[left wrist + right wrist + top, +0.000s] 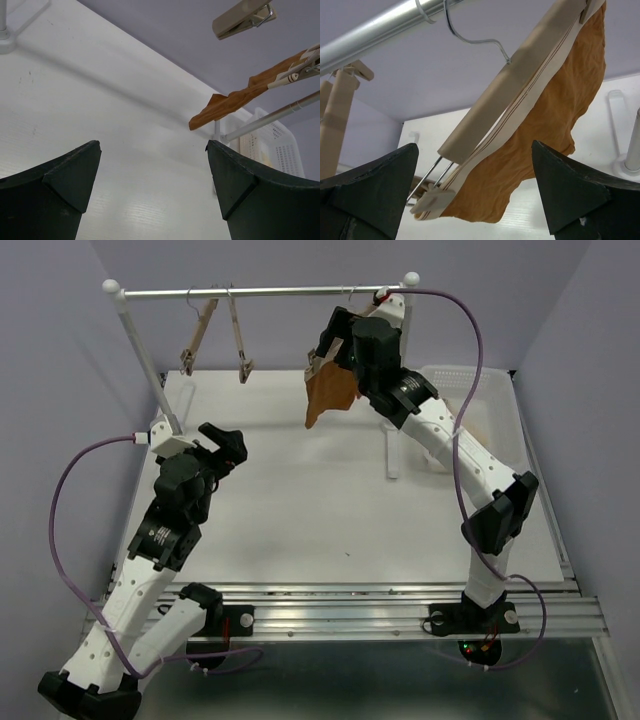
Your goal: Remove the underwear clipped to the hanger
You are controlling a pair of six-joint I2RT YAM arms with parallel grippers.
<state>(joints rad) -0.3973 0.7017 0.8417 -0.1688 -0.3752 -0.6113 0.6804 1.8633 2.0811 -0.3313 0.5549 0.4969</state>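
Gaping wide (empty); right gripper faces underwear

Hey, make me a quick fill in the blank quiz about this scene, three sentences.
1. The underwear is clipped to the wooden ____, which hooks onto the metal rail.
2. The right gripper is raised near the underwear, its jaws ____.
3. The white basket stands on the table's ____ side.
Missing: hanger; open; right.

There are three hangers: a first hanger, a second hanger and a third hanger. One brown underwear. One rail. One white basket. Two grippers: the left gripper and the right gripper.
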